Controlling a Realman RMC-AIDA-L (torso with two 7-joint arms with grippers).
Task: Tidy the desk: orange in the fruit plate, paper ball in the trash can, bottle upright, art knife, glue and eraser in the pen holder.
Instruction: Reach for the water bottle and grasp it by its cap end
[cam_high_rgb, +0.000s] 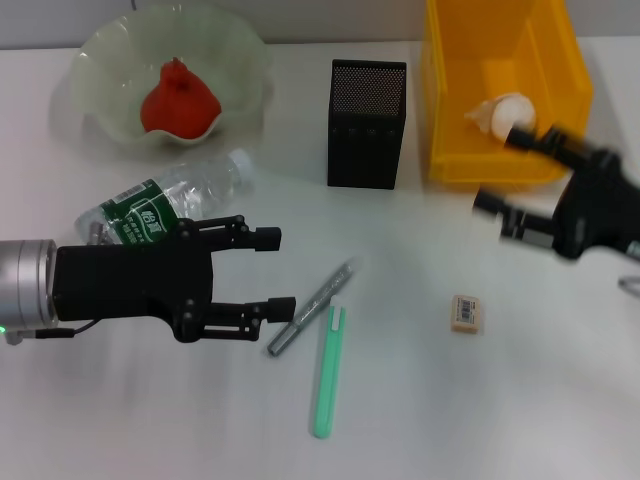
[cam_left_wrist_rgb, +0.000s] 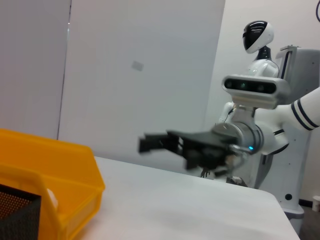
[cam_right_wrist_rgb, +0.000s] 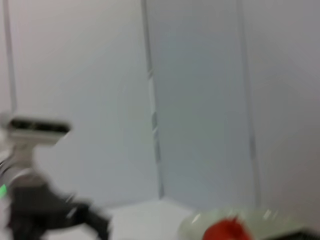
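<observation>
The bottle (cam_high_rgb: 168, 205) lies near the table's left edge, light and slippery; left gripper (cam_high_rgb: 283, 272) open beside it, right gripper (cam_high_rgb: 505, 180) also apart

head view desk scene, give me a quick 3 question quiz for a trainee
1. True or false: the orange already sits in the fruit plate.
2. Where is the paper ball? A) on the table beside the eraser B) inside the trash can C) in the pen holder
3. How does the bottle stand, and what is the open left pincer holding?

Key:
1. True.
2. B.
3. It lies on its side behind the left pincer, which holds nothing. The eraser lies on the table, outside the pen holder.
</observation>
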